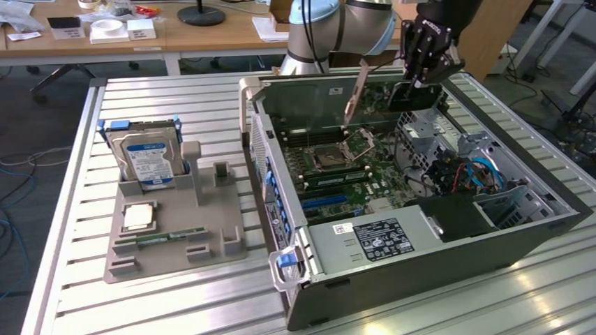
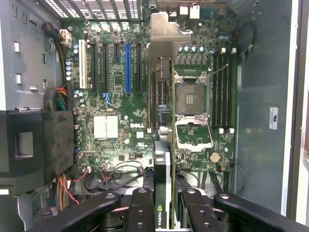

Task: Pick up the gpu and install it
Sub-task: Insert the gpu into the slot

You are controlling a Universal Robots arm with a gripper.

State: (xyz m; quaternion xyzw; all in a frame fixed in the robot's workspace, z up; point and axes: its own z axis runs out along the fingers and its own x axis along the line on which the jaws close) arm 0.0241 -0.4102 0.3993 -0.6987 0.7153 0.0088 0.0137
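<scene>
My gripper (image 1: 416, 78) is shut on the gpu (image 1: 411, 98), a dark card that hangs upright above the far end of the open computer case (image 1: 419, 258). In the wrist view the gpu (image 2: 164, 145) is edge-on: a green board with a black cooler, clamped between my two black fingers (image 2: 142, 205), and its silver bracket (image 2: 166, 31) points away from me. My gripper (image 2: 165, 208) holds it over the motherboard (image 2: 120, 96), between the expansion slots, among them a blue slot (image 2: 128, 67), and the open CPU socket (image 2: 192, 94).
A grey fixture tray (image 1: 219, 241) at the exterior view's left holds a silver hard drive (image 1: 144, 157), a memory stick (image 1: 172, 236) and a small chip (image 1: 138, 216). Inside the case are a power supply (image 1: 373, 241), cable bundles (image 2: 63, 92) and a black shroud (image 2: 34, 142).
</scene>
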